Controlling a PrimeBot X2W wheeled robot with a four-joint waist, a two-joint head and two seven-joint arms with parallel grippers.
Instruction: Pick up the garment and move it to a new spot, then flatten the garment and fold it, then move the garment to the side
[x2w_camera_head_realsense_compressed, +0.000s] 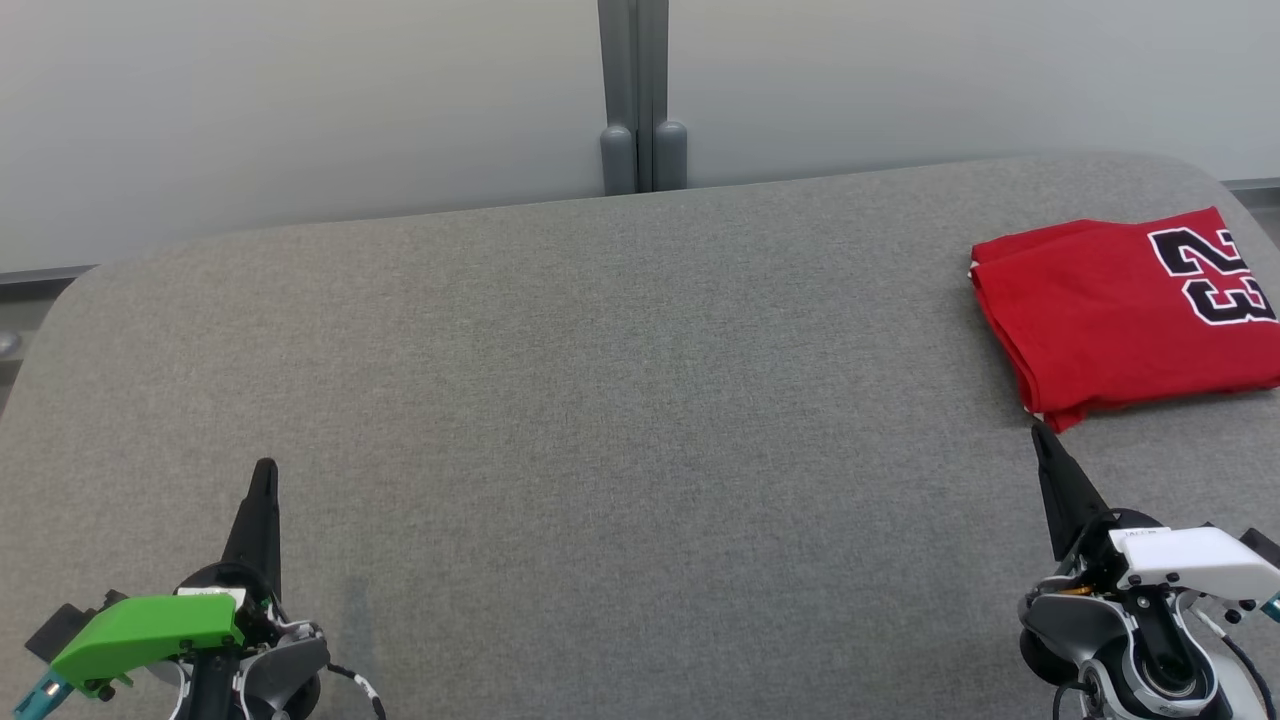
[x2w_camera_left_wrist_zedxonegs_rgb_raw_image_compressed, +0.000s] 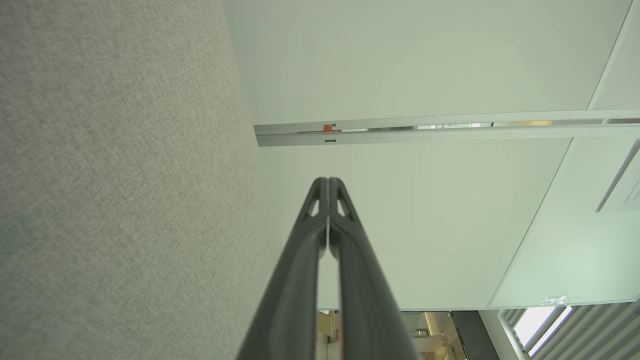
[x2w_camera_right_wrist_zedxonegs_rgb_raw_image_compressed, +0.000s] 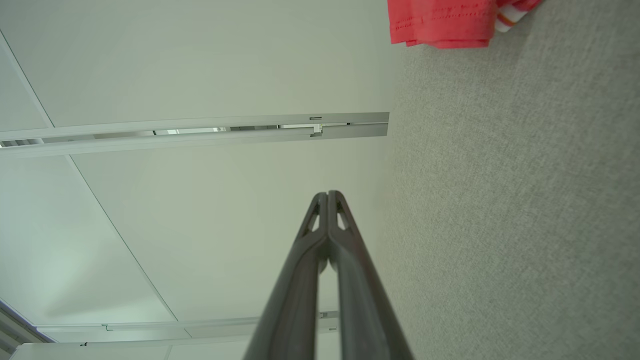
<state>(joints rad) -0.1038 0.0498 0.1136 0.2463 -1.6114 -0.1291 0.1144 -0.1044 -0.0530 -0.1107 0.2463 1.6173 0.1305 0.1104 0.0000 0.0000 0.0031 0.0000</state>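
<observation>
Pointing forward over the grey surface (x2w_camera_head_realsense_compressed: 600, 400), left gripper (x2w_camera_head_realsense_compressed: 265, 468) and right gripper (x2w_camera_head_realsense_compressed: 1038, 430), both pressed together, empty.

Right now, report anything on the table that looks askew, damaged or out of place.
Nothing serious. The folded red jersey lies at the far right of the grey table, slightly angled, with white trim peeking from its near corner. The left gripper and right gripper are shut, neither holding it.
</observation>
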